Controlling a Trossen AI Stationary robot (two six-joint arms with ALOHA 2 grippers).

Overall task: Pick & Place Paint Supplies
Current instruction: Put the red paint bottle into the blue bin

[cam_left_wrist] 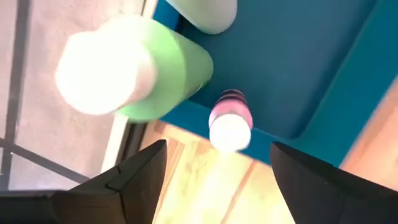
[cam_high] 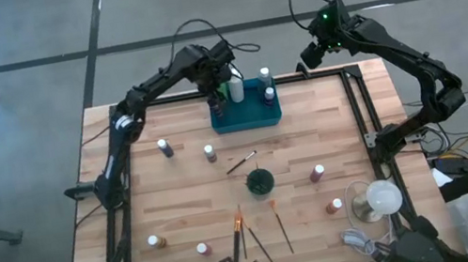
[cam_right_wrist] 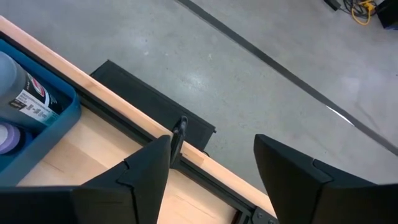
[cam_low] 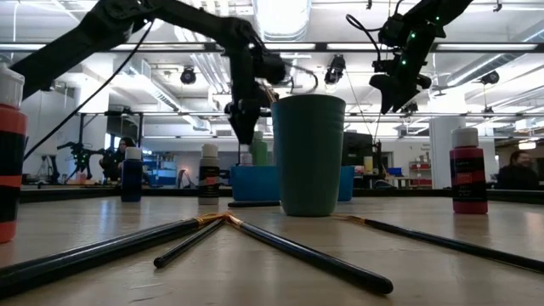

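Note:
My left gripper (cam_high: 215, 89) hangs open over the left end of the teal tray (cam_high: 251, 119), which sits at the table's far middle. Straight below its spread fingers, untouched, a small pink white-capped bottle (cam_left_wrist: 229, 120) stands on its base in a corner of the tray. A green bottle (cam_left_wrist: 134, 67) stands beside it, with further bottles (cam_high: 268, 87) at the tray's right end. Loose bottles (cam_high: 163, 147) (cam_high: 317, 173) and paintbrushes (cam_high: 241, 162) (cam_high: 281, 226) lie about the table. My right gripper (cam_high: 309, 54) waits open above the far right corner.
A dark green cup (cam_high: 260, 181) stands mid-table, in front of the tray in the low view (cam_low: 308, 153). A white lamp-like object (cam_high: 380, 197) sits near the right edge. Black frame rails (cam_high: 359, 110) run along the table's sides. A grey bottle (cam_right_wrist: 25, 93) stands in the tray.

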